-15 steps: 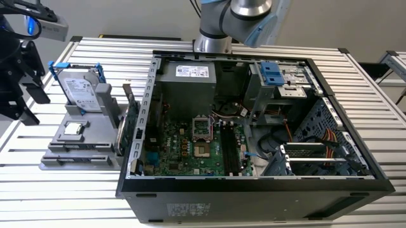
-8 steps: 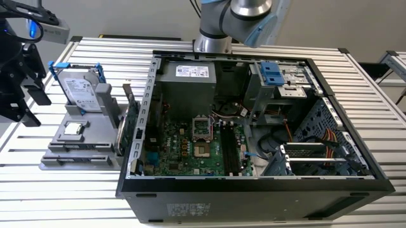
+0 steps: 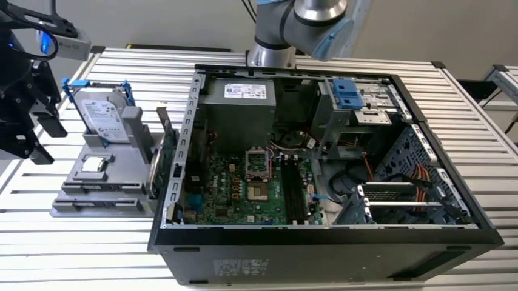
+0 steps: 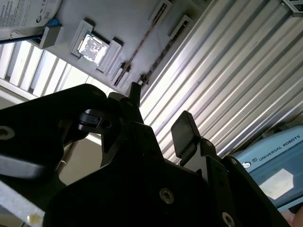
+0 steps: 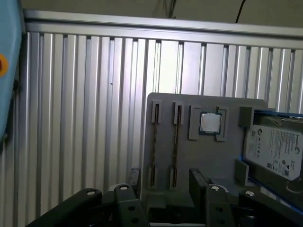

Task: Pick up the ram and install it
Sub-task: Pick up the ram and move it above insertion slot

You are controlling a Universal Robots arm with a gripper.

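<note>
Fingers (image 5: 198,182) stand wide apart in both wrist views, two black pads (image 4: 183,132) with nothing between them. In the first wrist view the grey holder (image 5: 208,156) shows through the gap. In the exterior view the fingers (image 3: 50,124) hang at the upper left of the frame, above the bench (image 3: 81,254). They are to the exterior view's left of the holder and clear of it.

What can be seen of the ram (image 5: 174,142) is thin. In the first wrist view two long, narrow strips stand on edge in the holder's two parallel slots, side by side and just apart. Seen edge-on they look brownish, and neither the board colour, the chips nor a label can be made out. The same two slots appear in the second wrist view as fine dark lines on the pale holder. The fingers touch neither strip.

Beside the slots on the holder, a small square processor (image 3: 96,163) lies flat in its recess. Past it a silver drive (image 3: 104,118) in a blue frame stands propped upright. A green card (image 3: 166,154) stands on edge between the holder and the case (image 3: 324,239).

The case lies open on the bench at the centre and right of the exterior view, its green motherboard (image 3: 235,188) facing up. The arm (image 3: 299,24) shows at the top centre of that view, behind the case.
</note>
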